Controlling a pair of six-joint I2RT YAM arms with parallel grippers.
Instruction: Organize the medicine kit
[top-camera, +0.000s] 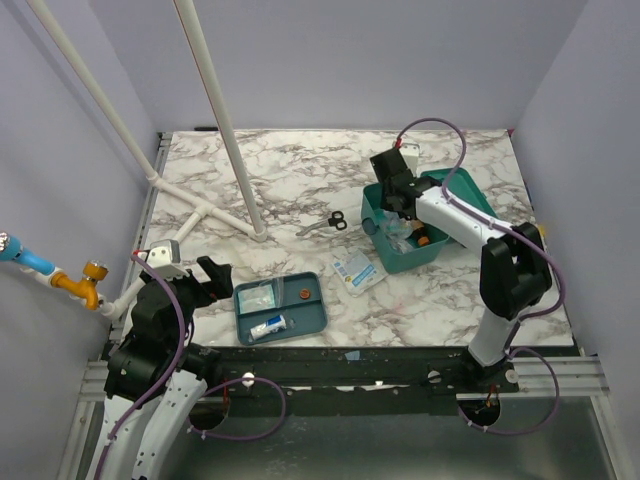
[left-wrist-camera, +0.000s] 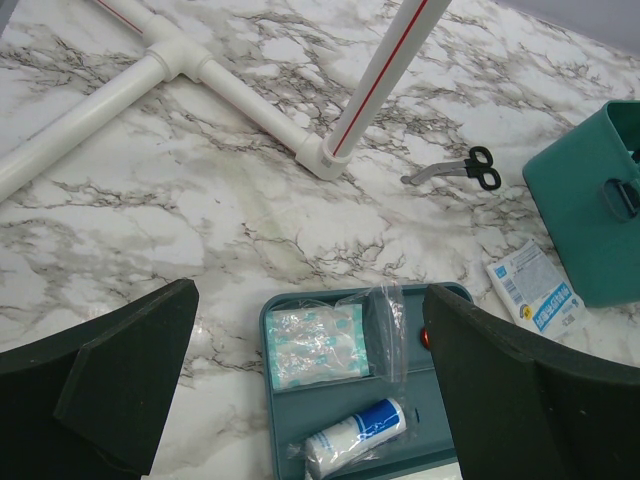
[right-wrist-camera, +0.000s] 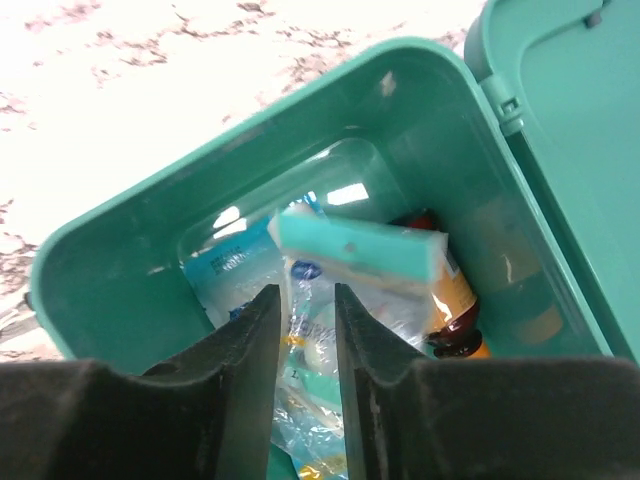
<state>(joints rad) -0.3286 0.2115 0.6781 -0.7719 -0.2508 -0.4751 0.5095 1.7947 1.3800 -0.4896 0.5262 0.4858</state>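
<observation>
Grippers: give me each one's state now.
Left gripper: open, holding nothing.
Right gripper: fingers nearly together inside the medicine kit; a grip cannot be told.

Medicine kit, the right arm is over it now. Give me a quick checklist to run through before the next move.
1. Medicine kit lid open: ok.
2. Right gripper above the kit's opening: ok.
3. Right gripper holding something: cannot tell; its fingers are nearly together.
4. Left gripper open and empty: ok.
5. All supplies inside the kit: not ok; the loaded tray, scissors and flat packet lie outside it.
</observation>
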